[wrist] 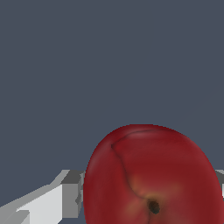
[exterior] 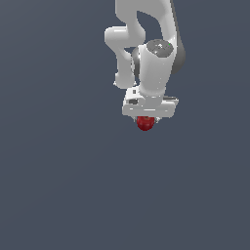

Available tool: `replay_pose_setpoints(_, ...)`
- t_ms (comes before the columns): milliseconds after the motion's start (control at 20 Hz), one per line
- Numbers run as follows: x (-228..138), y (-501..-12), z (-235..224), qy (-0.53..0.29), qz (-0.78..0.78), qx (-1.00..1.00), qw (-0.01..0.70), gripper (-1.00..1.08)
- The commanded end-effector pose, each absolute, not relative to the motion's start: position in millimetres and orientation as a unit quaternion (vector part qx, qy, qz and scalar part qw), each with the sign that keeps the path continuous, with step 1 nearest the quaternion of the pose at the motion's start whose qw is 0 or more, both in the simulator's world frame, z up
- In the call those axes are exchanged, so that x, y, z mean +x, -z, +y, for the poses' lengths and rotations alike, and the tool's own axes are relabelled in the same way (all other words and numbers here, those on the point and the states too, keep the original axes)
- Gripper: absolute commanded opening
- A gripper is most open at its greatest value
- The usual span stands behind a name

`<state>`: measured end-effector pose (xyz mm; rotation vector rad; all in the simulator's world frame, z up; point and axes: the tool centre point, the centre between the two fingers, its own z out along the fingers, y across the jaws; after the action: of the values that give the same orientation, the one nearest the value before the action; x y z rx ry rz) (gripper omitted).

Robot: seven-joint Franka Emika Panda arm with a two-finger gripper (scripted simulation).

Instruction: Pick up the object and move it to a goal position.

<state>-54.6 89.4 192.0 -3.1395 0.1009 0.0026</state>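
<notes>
A flat, plain slate-grey surface (exterior: 58, 185) fills both views. The white gripper (exterior: 146, 121) is clamped on the glossy dark red object (exterior: 145, 123), its fingers (wrist: 70, 192) pressed against the fruit's sides.

The white arm (exterior: 146, 44) reaches down over a plain dark grey-blue surface (exterior: 58, 185). Its hand (exterior: 146, 122) points downward, and the dark red apple-like ball (exterior: 145, 123) shows just beneath the hand's wide white body, touching it; the fingers are mostly hidden.
</notes>
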Motion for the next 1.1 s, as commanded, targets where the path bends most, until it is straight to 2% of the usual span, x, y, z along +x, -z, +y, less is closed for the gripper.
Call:
replay_pose_setpoints(0,-49,-219,88,0.0,0.032,-0.999,0.0,-1.0)
replay_pose_setpoints(650,-21,-348,83,0.0,0.032,-0.999,0.0,-1.0)
replay_pose_setpoints(1050,-7,-400,81,0.0,0.033,-0.999,0.0,-1.0)
